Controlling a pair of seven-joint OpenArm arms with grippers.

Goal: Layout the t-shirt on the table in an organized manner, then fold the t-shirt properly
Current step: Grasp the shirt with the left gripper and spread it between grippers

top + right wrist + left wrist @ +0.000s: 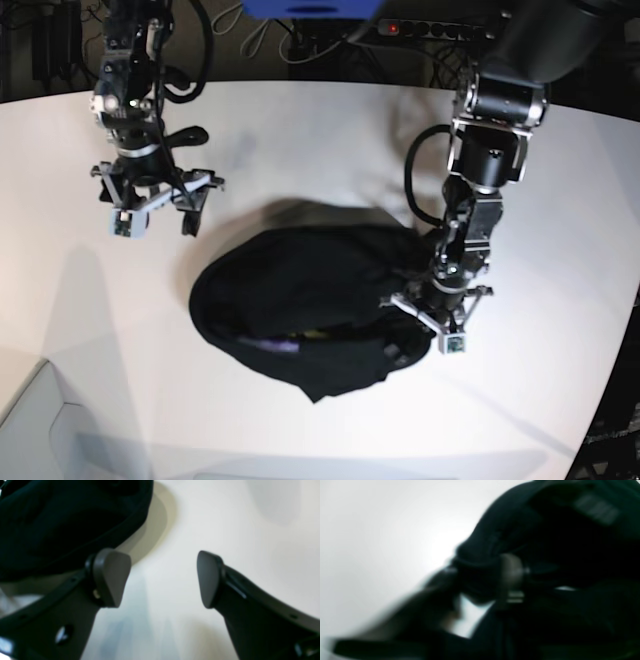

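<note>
The black t-shirt lies crumpled in a rounded heap on the white table, with a bit of purple print showing near its front. My left gripper is down at the heap's right edge. The blurred left wrist view shows my left gripper with its fingers pressed on a fold of the t-shirt. My right gripper hovers left of the heap. In the right wrist view my right gripper is open and holds nothing, with the t-shirt just beyond its left finger.
Cables and a power strip run along the table's far edge. The table edge curves away at the right side. A pale box corner sits at the front left.
</note>
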